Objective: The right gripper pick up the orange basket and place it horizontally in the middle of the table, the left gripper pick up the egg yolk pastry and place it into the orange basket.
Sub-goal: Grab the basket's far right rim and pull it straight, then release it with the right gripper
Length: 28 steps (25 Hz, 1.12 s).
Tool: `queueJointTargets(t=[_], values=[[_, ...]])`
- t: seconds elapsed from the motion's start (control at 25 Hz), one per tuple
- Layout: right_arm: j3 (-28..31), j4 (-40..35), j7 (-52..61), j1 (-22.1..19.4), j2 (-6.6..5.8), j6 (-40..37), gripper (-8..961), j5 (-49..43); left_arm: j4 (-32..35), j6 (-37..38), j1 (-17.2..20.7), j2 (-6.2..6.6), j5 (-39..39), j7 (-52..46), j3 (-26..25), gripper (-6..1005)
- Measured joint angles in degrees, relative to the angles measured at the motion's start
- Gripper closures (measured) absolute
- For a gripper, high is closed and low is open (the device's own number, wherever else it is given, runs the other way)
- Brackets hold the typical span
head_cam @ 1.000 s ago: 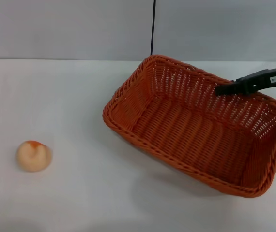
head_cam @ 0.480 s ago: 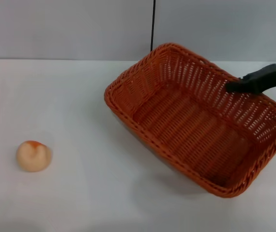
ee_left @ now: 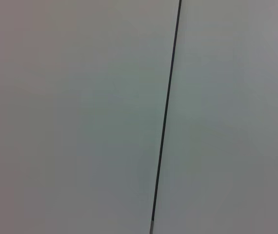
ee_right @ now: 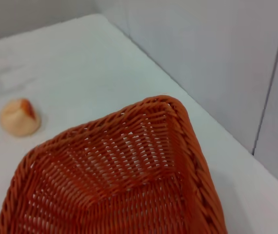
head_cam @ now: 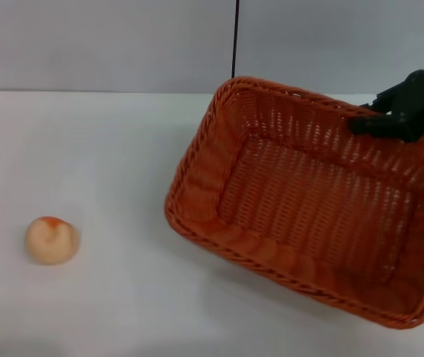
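Observation:
The orange basket (head_cam: 309, 201) hangs tilted over the right half of the table (head_cam: 108, 149), its opening turned toward me. My right gripper (head_cam: 379, 123) is shut on the far rim near the basket's right corner. The right wrist view looks into the basket (ee_right: 119, 185) from that rim. The egg yolk pastry (head_cam: 50, 239) sits alone on the table at the near left, well apart from the basket, and also shows in the right wrist view as the pastry (ee_right: 18, 117) beyond the basket's corner. The left gripper is out of view; its wrist camera shows only wall.
A grey wall with a black vertical seam (head_cam: 236, 44) stands behind the table's far edge. Bare white tabletop lies between the pastry and the basket.
The basket has turned and tipped in the right gripper's hold, its far left corner swinging back and its right end coming nearer. The gripper moved slightly right and up. The pastry stayed put.

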Motion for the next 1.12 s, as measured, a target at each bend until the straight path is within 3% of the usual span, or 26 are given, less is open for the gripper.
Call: queueJointTargets(t=[0.16, 0.4, 0.72, 0.8, 1.12], values=[[-2.7, -6.5, -7.6, -1.8, 0.67, -0.8, 780, 0.3, 0.6, 1.7, 1.2, 0.06, 0.0, 2.3, 1.4, 263], [-2.8, -7.2, -17.8, -2.0, 1.27, -1.1, 783, 2.5, 0.6, 2.7, 2.2, 0.0, 0.1, 2.5, 1.5, 266], [-2.3, -1.2, -28.3, 0.3, 0.96, 0.4, 771, 7.0, 0.4, 4.5, 3.8, -0.12, 0.1, 2.5, 1.4, 271], [-2.3, 3.5, -33.5, 1.7, 0.96, 2.8, 767, 7.2, 0.4, 5.0, 4.3, -0.13, 0.1, 2.5, 1.6, 272], [-2.7, 7.0, -37.3, 2.8, 1.48, 5.0, 752, 7.3, 0.5, 5.1, 4.4, -0.12, 0.1, 2.5, 2.3, 277]])
